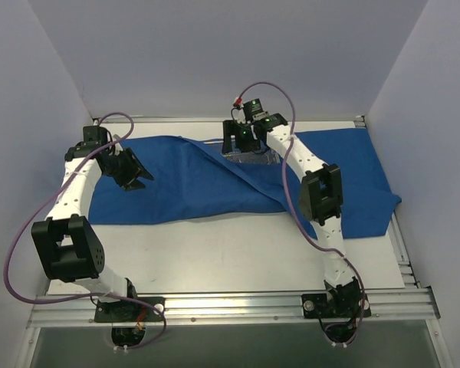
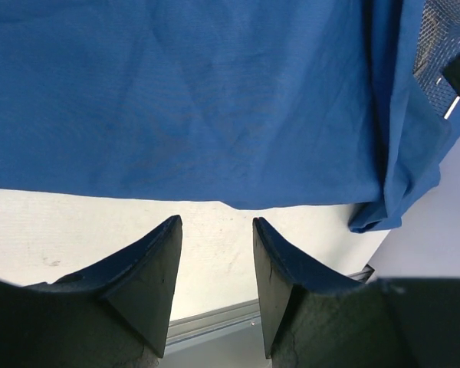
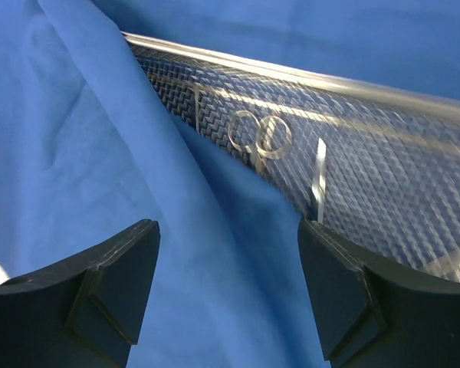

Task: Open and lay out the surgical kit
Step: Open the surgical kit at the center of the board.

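Where the kit lies: blue cloth wrap spread across the far table, mesh tray partly bared, instruments inside.
Handling: I judge the wrap soft and light; pinch the fold beside the tray.
Right gripper: fingers wide apart over that fold, empty.
Left gripper: fingers apart, empty, by the wrap's edge.

White table with aluminium rails along its near edge, inside pale grey walls.
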Motion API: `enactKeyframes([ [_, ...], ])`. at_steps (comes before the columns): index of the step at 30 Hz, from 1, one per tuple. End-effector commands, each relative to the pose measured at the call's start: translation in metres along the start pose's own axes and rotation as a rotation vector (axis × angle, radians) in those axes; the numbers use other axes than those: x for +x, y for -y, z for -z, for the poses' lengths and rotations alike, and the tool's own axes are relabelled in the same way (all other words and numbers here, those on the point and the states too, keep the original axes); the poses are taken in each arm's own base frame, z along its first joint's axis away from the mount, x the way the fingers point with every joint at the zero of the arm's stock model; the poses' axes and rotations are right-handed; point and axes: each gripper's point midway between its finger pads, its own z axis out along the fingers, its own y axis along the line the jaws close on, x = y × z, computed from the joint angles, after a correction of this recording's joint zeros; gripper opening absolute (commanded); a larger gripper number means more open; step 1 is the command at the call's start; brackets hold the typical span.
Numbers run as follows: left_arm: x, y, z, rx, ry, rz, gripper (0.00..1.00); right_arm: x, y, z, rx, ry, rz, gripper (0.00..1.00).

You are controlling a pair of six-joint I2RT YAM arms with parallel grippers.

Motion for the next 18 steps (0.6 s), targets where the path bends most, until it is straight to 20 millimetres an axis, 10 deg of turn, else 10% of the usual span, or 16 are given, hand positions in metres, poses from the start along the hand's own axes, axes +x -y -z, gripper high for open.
enactKeyframes([
  [1,-0.003,0.010,0.000,0.069,-0.003,-0.002,0.51,-0.030,-0.027,-0.008,-0.126,0.084,0.160,0.74],
  [18,0.001,-0.005,-0.012,0.037,-0.038,0.030,0.52,0.001,-0.084,-0.058,-0.296,0.024,0.152,0.64],
])
